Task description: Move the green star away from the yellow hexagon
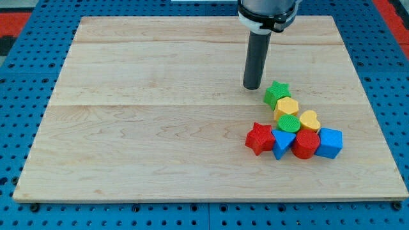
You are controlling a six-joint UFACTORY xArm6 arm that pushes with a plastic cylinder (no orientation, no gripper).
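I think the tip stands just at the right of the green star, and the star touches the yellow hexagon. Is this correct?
Not quite. In the camera view my tip stands just at the left of the green star, slightly toward the view's top, not at its right. The star does touch the yellow hexagon.

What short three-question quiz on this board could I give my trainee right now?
1. True or false: my tip sits at the view's left of the green star-shaped block.
2. Which block touches the green star on its lower side?
A. yellow hexagonal block
B. blue cube block
C. red star-shaped block
3. Fill in: the blocks lie on a light ____ board.

Key: 1 true; 2 A; 3 wooden.
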